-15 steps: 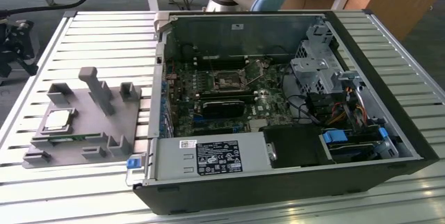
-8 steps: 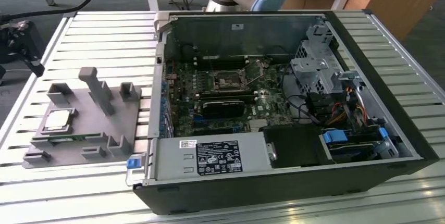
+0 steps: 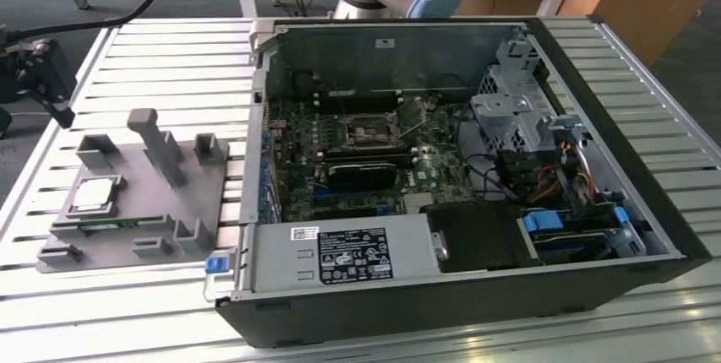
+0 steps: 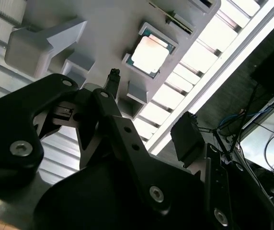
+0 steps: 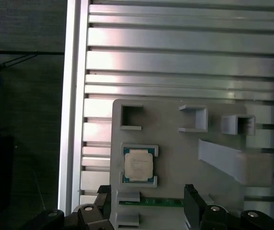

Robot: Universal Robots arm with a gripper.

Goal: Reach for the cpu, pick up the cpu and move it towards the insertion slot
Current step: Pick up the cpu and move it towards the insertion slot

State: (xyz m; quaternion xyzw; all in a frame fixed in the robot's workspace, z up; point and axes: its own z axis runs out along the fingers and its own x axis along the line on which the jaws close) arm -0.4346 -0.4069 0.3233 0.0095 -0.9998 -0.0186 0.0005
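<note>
The small square silver-topped cpu point(image 5: 138, 165) lies flat in a pocket of the grey plastic holder point(image 5: 175, 158). Above that holder the black gripper point(image 5: 147, 203) hangs spread and empty, the cpu just ahead of its opening.

The holder point(image 3: 147, 207) is laid on the table point(image 3: 169, 59), to the exterior view's left of the computer case point(image 3: 383, 46). The cpu point(image 3: 94, 192) is seated in a holder pocket, with the memory stick point(image 3: 111, 226) just beside it. The insertion slot point(image 3: 369, 132) is set on the motherboard point(image 3: 423, 169) inside the case.
</note>
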